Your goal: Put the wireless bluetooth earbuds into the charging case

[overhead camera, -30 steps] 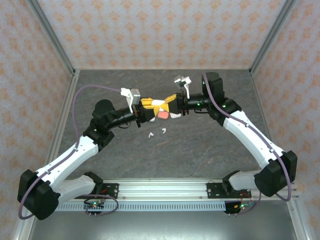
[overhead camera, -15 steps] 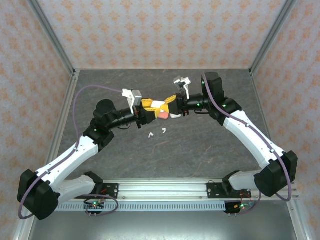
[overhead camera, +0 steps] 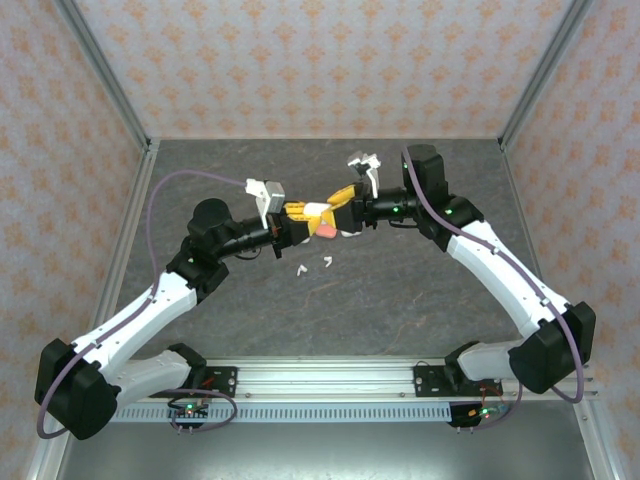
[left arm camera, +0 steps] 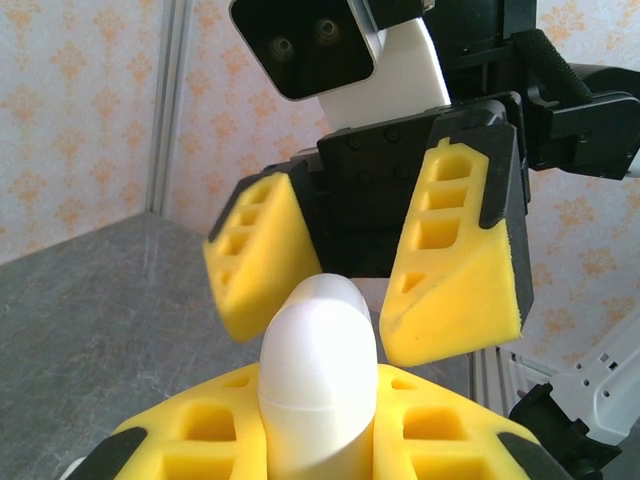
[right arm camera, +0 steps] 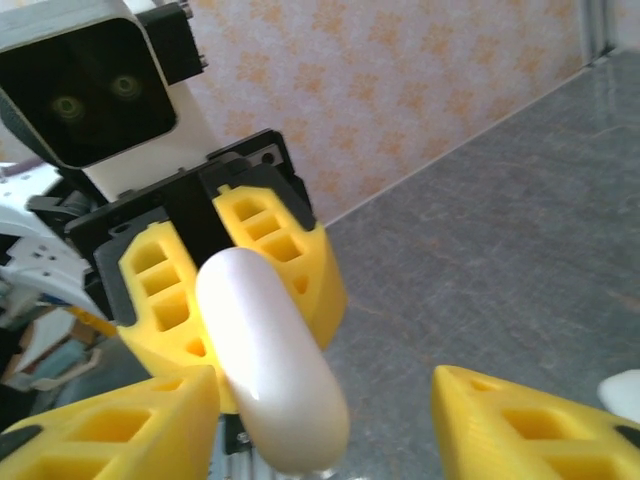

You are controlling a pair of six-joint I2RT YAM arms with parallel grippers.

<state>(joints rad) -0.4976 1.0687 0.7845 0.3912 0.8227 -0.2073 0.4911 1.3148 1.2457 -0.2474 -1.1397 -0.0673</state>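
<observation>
Here's what we're looking at: both arms meet nose to nose above the middle of the counter [overhead camera: 420,300]. The left claw [overhead camera: 310,216] is clamped on a white, pebble-shaped charging case [left arm camera: 318,370]. Its yellow pads squeeze the lower half, and the rounded end sticks out past the fingertips, straight toward the other arm.

The right claw [right arm camera: 320,430] is spread wide, one yellow finger on each side of that rounded end. From the left wrist view we see clear gaps between those fingers and the case, so nothing is touching there. The case looks closed, with just a thin seam line around it.

The earbuds [overhead camera: 300,270] are down on the counter, two little white hooks side by side. They sit below the claws and a bit toward the arm bases, well apart from either one.

There's also a pink thing [overhead camera: 326,231] right under where the claws meet. From the top view we honestly can't tell whether it's another case or something else, since it's too small.
</observation>
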